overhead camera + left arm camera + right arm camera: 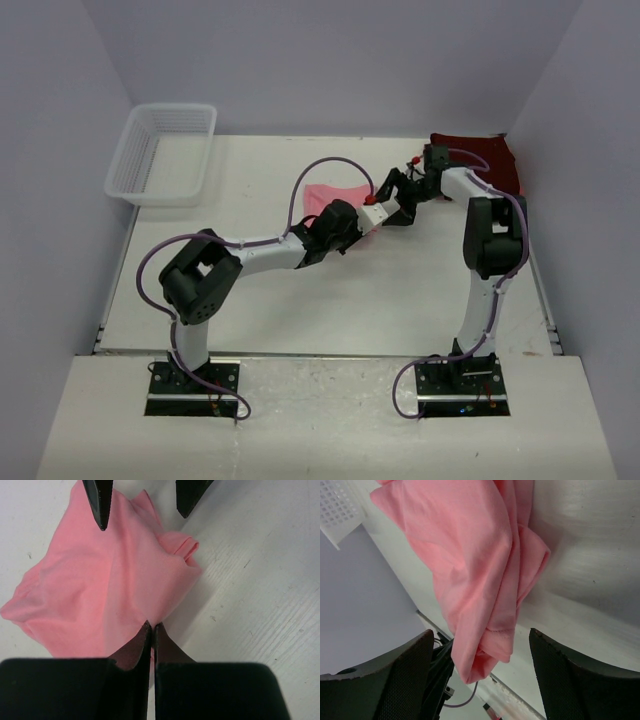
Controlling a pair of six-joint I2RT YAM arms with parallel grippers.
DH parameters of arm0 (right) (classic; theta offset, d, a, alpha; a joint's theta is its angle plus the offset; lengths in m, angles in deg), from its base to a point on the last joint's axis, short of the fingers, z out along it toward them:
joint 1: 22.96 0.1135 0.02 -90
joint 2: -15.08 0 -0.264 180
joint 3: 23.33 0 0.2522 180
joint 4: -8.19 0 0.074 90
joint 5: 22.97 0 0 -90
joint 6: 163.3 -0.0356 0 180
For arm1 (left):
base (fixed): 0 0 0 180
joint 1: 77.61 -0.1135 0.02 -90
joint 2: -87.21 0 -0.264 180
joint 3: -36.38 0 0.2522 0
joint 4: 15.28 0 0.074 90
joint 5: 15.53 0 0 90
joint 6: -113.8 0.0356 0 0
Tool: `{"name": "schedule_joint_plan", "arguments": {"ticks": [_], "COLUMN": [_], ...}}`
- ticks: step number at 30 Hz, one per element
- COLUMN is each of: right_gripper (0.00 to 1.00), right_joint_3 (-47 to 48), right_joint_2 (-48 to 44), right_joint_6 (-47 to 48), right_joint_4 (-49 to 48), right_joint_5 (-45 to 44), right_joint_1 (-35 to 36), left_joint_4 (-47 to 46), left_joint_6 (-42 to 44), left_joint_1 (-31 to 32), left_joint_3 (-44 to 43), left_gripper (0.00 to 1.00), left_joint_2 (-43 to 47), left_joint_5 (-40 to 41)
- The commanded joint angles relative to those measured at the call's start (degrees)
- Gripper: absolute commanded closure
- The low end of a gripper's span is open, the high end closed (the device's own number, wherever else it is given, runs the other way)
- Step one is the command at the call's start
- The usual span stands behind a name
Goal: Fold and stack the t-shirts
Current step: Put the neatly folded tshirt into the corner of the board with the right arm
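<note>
Pink t-shirt (335,195) bunched on bench (300,310), centre of top view; maroon t-shirt (480,155) folded upper right.
Left end effector (151,627) pinches a pink edge, likely anchoring it; right end effector (481,635) spread wide astride a loose fold, gripping nothing, seemingly placed to take a second hold.

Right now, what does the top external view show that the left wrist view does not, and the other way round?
Only the top external view shows the white basket at the far left, the maroon t-shirt at the far right, and both whole arms. Only the left wrist view shows the left end effector shut on an edge of the pink t-shirt. Both show the pink t-shirt, the white table and the right end effector beside that shirt.
</note>
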Motion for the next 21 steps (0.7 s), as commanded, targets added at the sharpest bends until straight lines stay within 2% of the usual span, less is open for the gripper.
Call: {"name": "schedule_joint_plan", "arguments": {"ticks": [1, 21], "right_gripper": [0.22, 0.21], "right_joint_3": [0.20, 3.36], "right_joint_2": [1.17, 5.57], "right_joint_6": [-0.50, -5.42], "right_joint_4": [0.32, -0.12], "right_joint_5": [0.57, -0.22], "right_joint_1": [0.69, 2.98], "left_joint_4": [-0.44, 0.97], "left_joint_6": [-0.58, -1.37], "left_joint_1": [-0.48, -0.83], "left_joint_3": [-2.73, -2.82], "left_gripper": [1.00, 1.00], "left_joint_2": [3.06, 4.55], "left_joint_5": [-0.97, -2.02]}}
